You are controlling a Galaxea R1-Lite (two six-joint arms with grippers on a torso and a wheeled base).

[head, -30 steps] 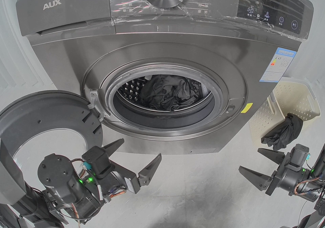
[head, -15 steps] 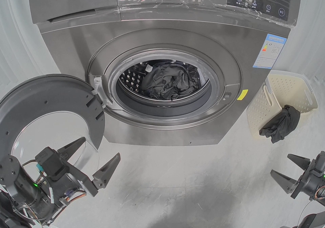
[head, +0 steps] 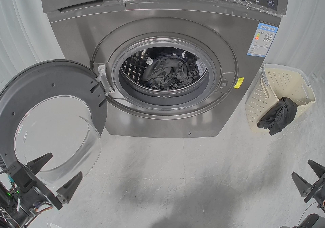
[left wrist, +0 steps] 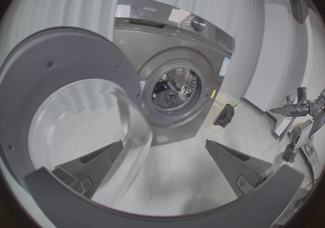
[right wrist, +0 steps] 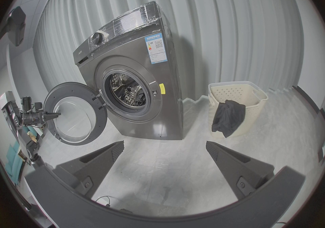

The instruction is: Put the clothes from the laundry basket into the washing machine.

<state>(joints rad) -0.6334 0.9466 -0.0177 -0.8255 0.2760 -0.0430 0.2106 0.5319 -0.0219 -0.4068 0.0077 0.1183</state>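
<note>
One black garment (head: 278,116) hangs over the front rim of the cream laundry basket (head: 258,98), half inside, half down the outer wall. One basket, standing on the floor just beside the washing machine (head: 162,19), on its right. Drum (head: 132,68) holds a heap of dark grey clothes (head: 166,71); the number of pieces cannot be told. Round door (head: 50,80) swung wide open to the left. Left gripper (head: 65,164) low in front of the door glass, fingers spread, empty. Right gripper (head: 302,167) low, well apart from the basket, fingers spread, empty.
</note>
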